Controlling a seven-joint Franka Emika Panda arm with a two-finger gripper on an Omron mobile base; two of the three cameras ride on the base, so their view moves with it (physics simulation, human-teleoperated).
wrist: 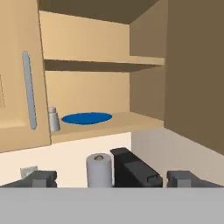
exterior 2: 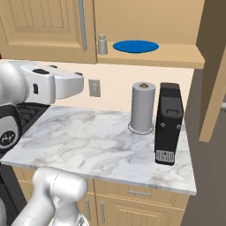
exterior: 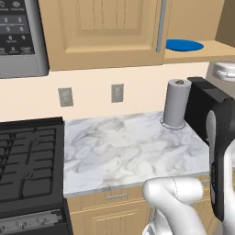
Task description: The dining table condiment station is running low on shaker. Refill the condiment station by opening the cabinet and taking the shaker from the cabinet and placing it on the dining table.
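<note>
**Cabinet open, shaker on the bottom shelf beside a blue plate**

At the bottom of the hand view the gripper (wrist: 112,179) shows its two dark fingertips spread wide apart with nothing between them. Just above them in that frame stand the grey paper roll (wrist: 99,169) and, touching close at its right, a black box-shaped appliance (wrist: 135,171).

In the right base view the white arm (exterior 2: 48,86) crosses the left side of the frame above the marble counter (exterior 2: 88,141). On the counter, right of centre, the paper roll (exterior 2: 143,107) stands upright, with the black appliance (exterior 2: 168,123) just beside it on the right. A wall socket (exterior 2: 94,88) sits on the cream wall behind, left of the roll. Drawer fronts of the base cabinets (exterior 2: 137,194) run along the lower edge.

In the left base view a black stove (exterior: 28,160) fills the lower left, and a microwave (exterior: 20,36) hangs in the upper left corner.

Farther up, the cabinet (exterior 2: 150,55) stands open: its left door (exterior 2: 48,28) is closed with a silver bar handle (exterior 2: 82,26), while the right door (exterior 2: 214,70) swings out at the right edge of the frame. In the right base view the shaker (exterior 2: 102,45) stands upright on the bottom shelf at upper centre, next to the closed door's edge. The blue plate (exterior 2: 135,46) lies flat to its right, near but apart. In the hand view the shaker (wrist: 54,119) shows at middle left, beside the handle.
</note>
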